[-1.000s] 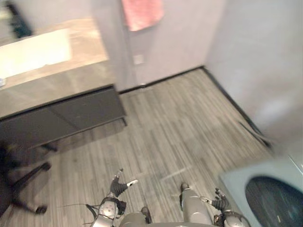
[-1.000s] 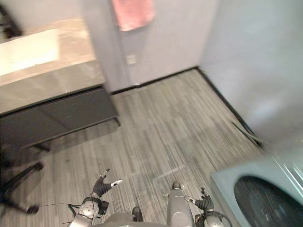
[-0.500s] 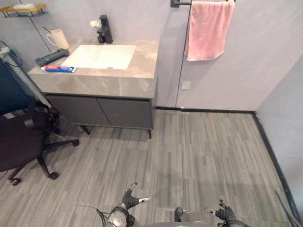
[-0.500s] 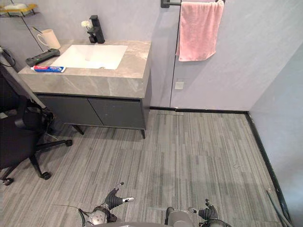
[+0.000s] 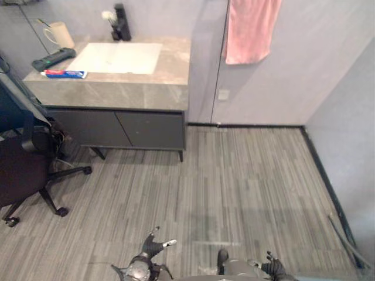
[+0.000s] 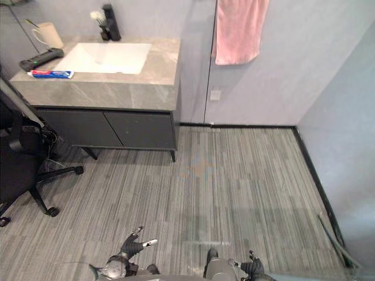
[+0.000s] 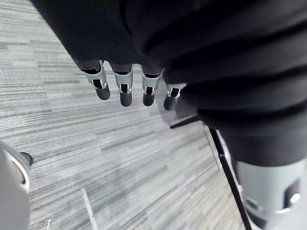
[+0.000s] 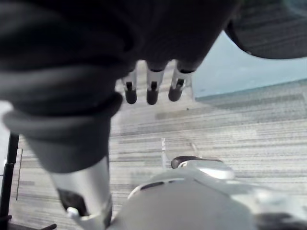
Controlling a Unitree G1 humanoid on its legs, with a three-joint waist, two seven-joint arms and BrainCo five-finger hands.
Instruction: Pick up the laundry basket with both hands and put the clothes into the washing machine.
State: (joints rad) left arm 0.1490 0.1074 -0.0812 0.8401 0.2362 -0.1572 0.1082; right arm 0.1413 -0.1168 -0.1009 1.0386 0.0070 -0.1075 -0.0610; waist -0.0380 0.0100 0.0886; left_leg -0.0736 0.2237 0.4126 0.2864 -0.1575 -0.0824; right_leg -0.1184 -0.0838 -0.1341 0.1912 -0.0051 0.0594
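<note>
Down at the near edge, the left hand [image 5: 153,246] and right hand [image 5: 274,268] hang low with fingers loose and holding nothing, over bare floor [image 5: 246,175], with no basket or washer to place, while farther off a sink [image 5: 117,57] sits empty beside a cup [image 5: 58,34].

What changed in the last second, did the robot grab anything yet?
No. Only the robot turned: a second ago it looked right, with the washing machine in the corner; now it faces the sink counter, pink towel and office chair. The left hand and right hand stay low, open and empty, holding nothing. The things in the room themselves have not moved.
</note>
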